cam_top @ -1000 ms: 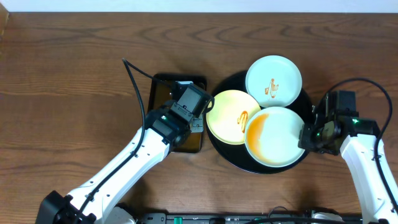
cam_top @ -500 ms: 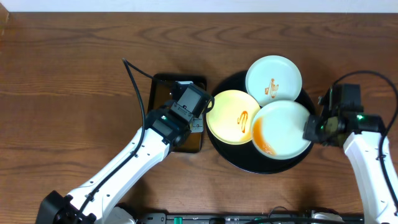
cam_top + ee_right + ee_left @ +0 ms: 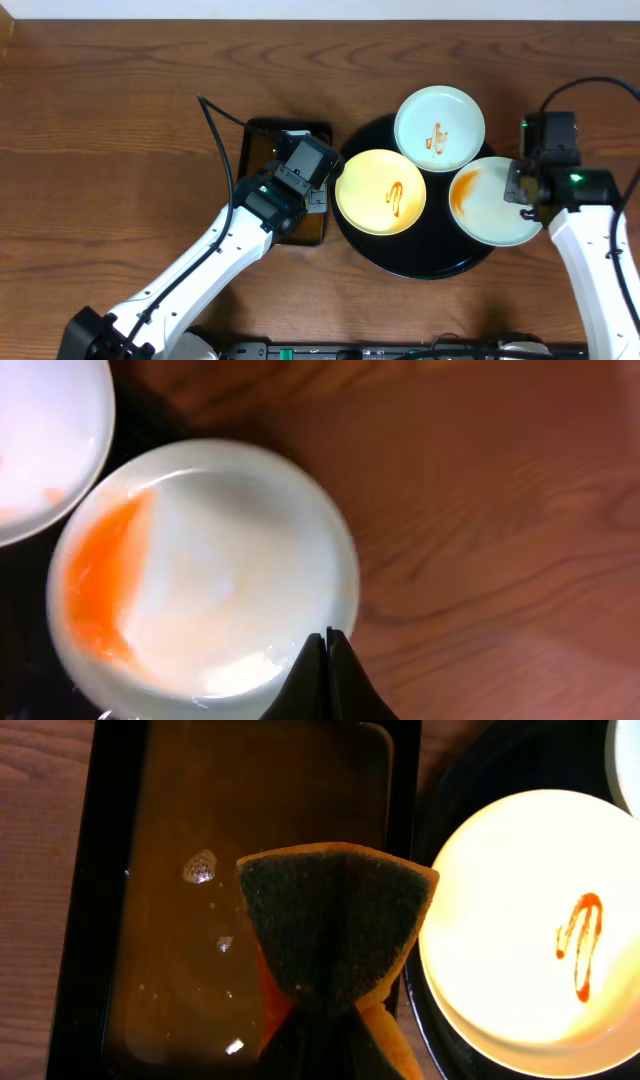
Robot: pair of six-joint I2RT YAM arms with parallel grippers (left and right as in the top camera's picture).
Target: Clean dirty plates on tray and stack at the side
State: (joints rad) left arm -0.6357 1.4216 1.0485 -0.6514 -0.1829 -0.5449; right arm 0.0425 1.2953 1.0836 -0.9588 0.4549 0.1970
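Observation:
On the round black tray [image 3: 420, 256] lie a cream-yellow plate [image 3: 380, 192] with a thin sauce squiggle and a mint plate [image 3: 440, 128] with a small smear. My right gripper [image 3: 522, 192] is shut, empty, above a second mint plate [image 3: 492, 205] with a wide orange smear. That plate hangs over the tray's right edge. In the right wrist view the closed fingertips [image 3: 327, 645] are above the plate's near rim. My left gripper [image 3: 325, 1040] is shut on a green-and-orange sponge [image 3: 335, 925] above the pan.
A rectangular dark pan [image 3: 75, 920] of brownish water sits left of the tray, under the sponge. Bare wood tabletop [image 3: 500, 510] lies to the right of the plate with the wide smear. The yellow plate [image 3: 530, 920] is just right of the sponge.
My right gripper has carried the smeared mint plate rightward, off the yellow plate and out past the tray's right rim. The left arm and sponge have not moved.

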